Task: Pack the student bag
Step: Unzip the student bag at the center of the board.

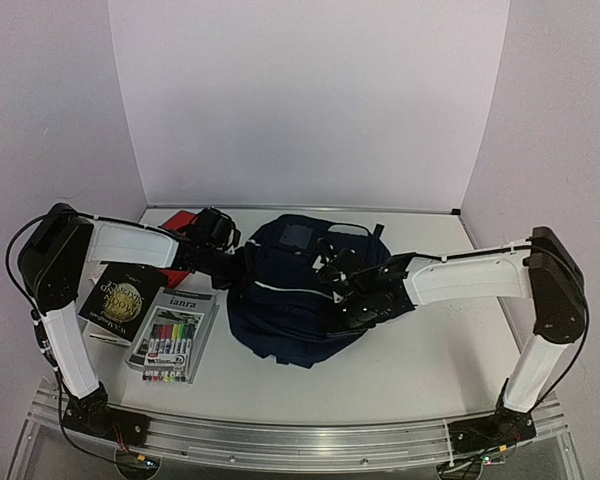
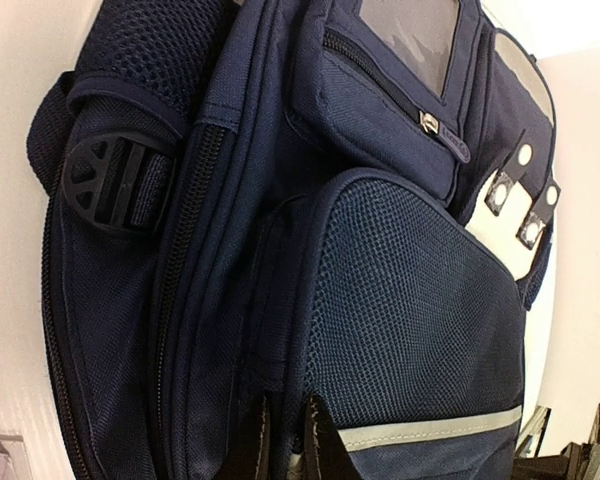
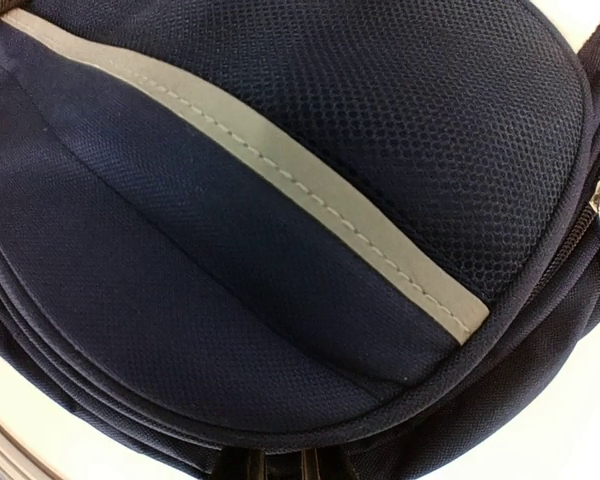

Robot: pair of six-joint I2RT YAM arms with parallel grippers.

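The student bag [image 1: 285, 300], navy blue with a grey stripe, lies in the middle of the table between both arms. My left gripper [image 1: 242, 268] reaches in from the left. In the left wrist view its fingertips [image 2: 287, 440] stand close together, pinching a fold of the bag's fabric [image 2: 410, 290] beside a mesh pocket. From the right, my right gripper [image 1: 346, 290] sits on top of the bag. Its fingertips [image 3: 278, 468] are shut on the piped edge of the bag [image 3: 230, 300]. The zips I can see are closed.
Left of the bag lie a dark book with a gold emblem [image 1: 120, 300] and a flat pack of coloured markers [image 1: 172, 340]. A red object [image 1: 185, 222] sits behind the left arm. White walls close in the back and both sides of the table.
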